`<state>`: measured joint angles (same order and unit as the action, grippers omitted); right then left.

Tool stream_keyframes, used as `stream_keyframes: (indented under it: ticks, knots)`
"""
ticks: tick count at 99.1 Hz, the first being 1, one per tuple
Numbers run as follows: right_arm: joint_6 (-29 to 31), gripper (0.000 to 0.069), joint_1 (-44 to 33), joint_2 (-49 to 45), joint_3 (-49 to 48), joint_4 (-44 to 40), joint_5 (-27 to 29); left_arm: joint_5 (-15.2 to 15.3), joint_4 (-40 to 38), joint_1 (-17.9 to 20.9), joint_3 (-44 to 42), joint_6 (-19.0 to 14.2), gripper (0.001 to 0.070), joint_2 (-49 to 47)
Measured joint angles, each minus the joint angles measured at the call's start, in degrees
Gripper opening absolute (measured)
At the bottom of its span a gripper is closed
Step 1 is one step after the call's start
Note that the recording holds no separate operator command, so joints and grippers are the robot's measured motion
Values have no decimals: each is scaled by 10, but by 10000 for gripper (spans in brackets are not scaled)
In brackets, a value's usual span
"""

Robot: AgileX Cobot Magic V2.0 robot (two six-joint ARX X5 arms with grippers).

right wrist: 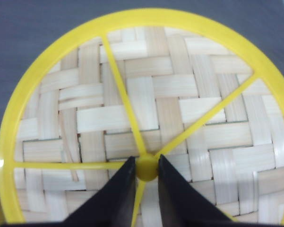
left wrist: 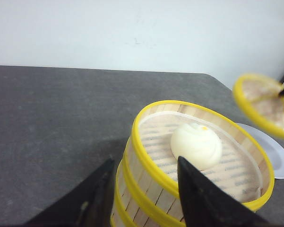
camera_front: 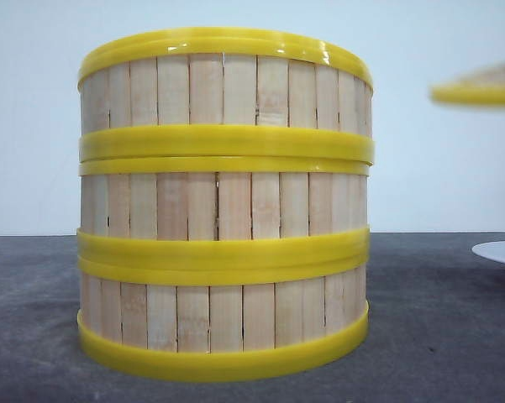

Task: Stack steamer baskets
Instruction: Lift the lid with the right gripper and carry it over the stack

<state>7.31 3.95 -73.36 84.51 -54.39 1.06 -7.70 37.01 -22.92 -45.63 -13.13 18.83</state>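
Yellow rims everywhere: the 3 baskets [camera_front: 224, 206] already sit stacked in 1 straight column on the grey table [camera_front: 437, 336], so I'd say the stacking itself is basically done and only the lid [camera_front: 479, 88] is left. That lid hangs in the air to the right of the stack, about level with its top rim. The right end effector [right wrist: 145, 182] has it, fingers nearly closed and pinched on the little yellow hub [right wrist: 147, 166] where the spokes meet. So the stack lies to the left of that arm, and the lid has to travel sideways until it's centred over the top basket, flat side down.

The left end effector [left wrist: 144, 189] is spread open, holding nothing, held back from the stack.

Front view hides what's inside; the left wrist view shows a white bun [left wrist: 196, 145] in the top basket, plus a white plate [left wrist: 274, 156] beyond the stack.
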Motion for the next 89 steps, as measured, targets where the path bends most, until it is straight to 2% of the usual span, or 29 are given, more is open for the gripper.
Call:
stream_keyframes:
  ticks: [14, 26, 58, 69, 89]
  knots:
    - [0, 55, 73, -3, 82, -46, -42, 0, 0, 0, 0, 0, 241, 0]
    - [0, 54, 153, -4, 130, -52, -71, 0, 0, 0, 0, 0, 241, 0]
    - [-4, 52, 344, -78, 168, -81, -63, 0, 0, 0, 0, 0, 241, 0]
    - [-10, 52, 385, -107, 172, -82, -40, 0, 0, 0, 0, 0, 241, 0]
    - [-16, 52, 423, -149, 181, -81, -38, 0, 0, 0, 0, 0, 241, 0]
